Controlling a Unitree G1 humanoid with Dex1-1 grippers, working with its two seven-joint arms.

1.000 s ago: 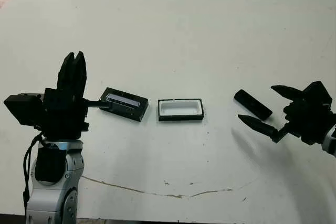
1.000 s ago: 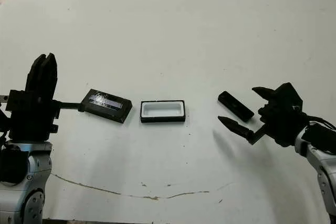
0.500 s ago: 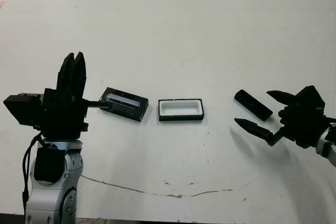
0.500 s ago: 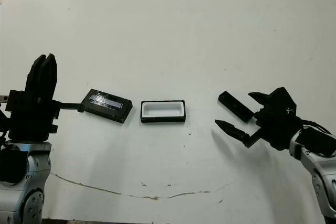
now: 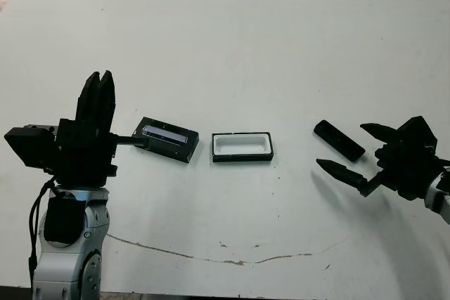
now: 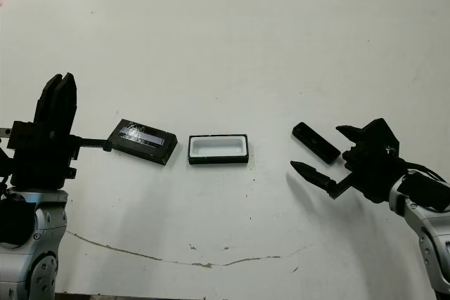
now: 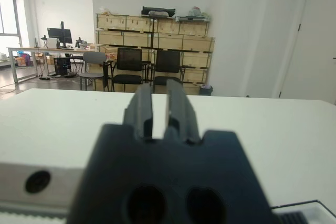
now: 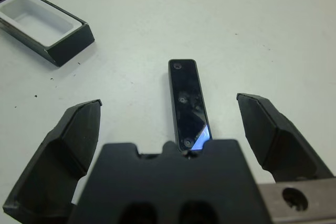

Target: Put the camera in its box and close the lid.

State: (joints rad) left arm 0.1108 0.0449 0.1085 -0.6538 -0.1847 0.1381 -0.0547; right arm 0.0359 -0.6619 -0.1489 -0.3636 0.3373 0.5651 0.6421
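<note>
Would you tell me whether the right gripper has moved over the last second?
Yes. The right gripper has moved down slightly toward the camera, which has stayed put; its open fingers now flank the camera's near end.

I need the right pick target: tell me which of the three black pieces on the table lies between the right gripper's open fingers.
The camera: the slim flat bar at the robot's right. The white-lined box and silver-striped lid lie further left.

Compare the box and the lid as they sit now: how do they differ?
The box shows an open white-lined hollow; the lid is all black with a silvery strip on top. The box lies square to the table edge; the lid is skewed. The box sits mid-table; the lid lies on its left, nearer the left gripper. Both are small black-walled rectangles, lying flat and apart.
</note>
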